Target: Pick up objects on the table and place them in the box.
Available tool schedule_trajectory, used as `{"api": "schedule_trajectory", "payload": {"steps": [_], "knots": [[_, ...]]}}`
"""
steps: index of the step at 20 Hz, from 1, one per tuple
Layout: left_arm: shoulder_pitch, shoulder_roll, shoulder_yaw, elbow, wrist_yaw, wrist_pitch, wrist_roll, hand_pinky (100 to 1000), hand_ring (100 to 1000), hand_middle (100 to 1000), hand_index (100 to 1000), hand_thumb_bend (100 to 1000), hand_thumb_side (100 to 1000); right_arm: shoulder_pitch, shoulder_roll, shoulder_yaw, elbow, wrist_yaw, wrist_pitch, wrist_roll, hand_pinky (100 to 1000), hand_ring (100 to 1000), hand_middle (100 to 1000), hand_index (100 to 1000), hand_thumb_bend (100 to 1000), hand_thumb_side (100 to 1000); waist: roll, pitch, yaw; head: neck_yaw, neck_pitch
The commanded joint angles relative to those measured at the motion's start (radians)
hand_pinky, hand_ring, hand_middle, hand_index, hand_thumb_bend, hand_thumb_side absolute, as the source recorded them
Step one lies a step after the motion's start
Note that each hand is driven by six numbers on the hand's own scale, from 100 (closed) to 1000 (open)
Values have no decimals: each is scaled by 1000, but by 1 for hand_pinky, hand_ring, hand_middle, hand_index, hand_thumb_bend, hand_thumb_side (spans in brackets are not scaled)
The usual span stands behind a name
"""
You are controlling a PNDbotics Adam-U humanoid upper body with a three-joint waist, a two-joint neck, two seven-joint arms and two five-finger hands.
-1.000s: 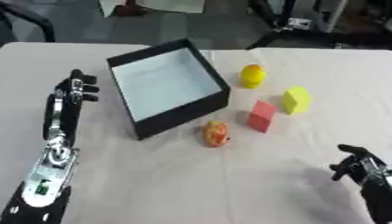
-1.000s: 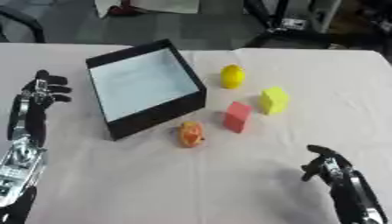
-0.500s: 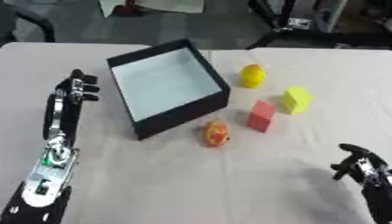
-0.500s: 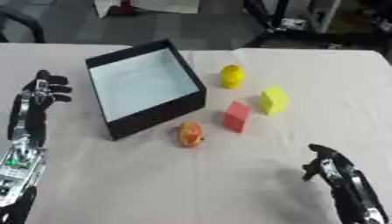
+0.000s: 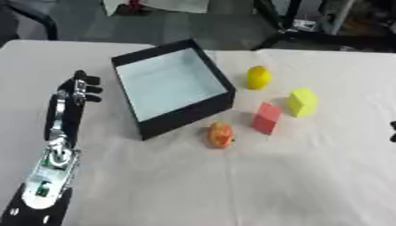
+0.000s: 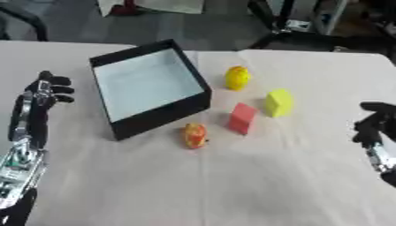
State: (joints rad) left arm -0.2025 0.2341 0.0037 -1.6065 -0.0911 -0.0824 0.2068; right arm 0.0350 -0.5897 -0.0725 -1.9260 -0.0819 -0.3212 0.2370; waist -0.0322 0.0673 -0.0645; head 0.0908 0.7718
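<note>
Left hand [image 5: 77, 90] relaxed beside the box [image 5: 172, 90]; right hand [image 6: 373, 126] fingers open, empty; no legible writing.

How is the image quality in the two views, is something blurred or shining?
Left eye view: soft all over, and the orange object shows no clear outline; the box floor looks pale, evenly lit. Right eye view: equally soft, the right hand a dark smear; the red block casts only a faint shadow.
</note>
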Motion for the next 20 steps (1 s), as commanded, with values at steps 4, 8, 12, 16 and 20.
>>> {"api": "schedule_trajectory", "payload": {"steps": [4, 8, 12, 16, 20], "knots": [[-25, 15, -9, -24, 0, -2, -18, 571, 611, 591, 642, 100, 904, -164, -276, 46, 114, -26, -77, 59, 780, 698, 747, 880, 100, 237, -8, 2, 20, -16, -2], [-36, 5, -15, -26, 0, -4, -29, 573, 612, 593, 643, 100, 902, -305, -321, 99, 267, -34, -109, 134, 796, 756, 810, 896, 100, 217, -1, 6, 40, -30, -2], [-48, -5, -21, -29, 1, -5, -38, 573, 613, 593, 643, 100, 902, -432, -305, 141, 402, -18, -131, 203, 808, 780, 837, 904, 100, 209, 5, 11, 59, -47, -2], [-56, -15, -27, -30, 1, -6, -47, 574, 614, 594, 644, 100, 901, -523, -274, 167, 507, 31, -151, 243, 817, 798, 863, 916, 100, 204, 12, 12, 76, -64, -2], [-59, -22, -31, -30, 1, -6, -54, 575, 614, 595, 645, 100, 902, -587, -239, 186, 587, 76, -169, 266, 829, 821, 886, 927, 100, 203, 15, 11, 85, -78, -2]]}}
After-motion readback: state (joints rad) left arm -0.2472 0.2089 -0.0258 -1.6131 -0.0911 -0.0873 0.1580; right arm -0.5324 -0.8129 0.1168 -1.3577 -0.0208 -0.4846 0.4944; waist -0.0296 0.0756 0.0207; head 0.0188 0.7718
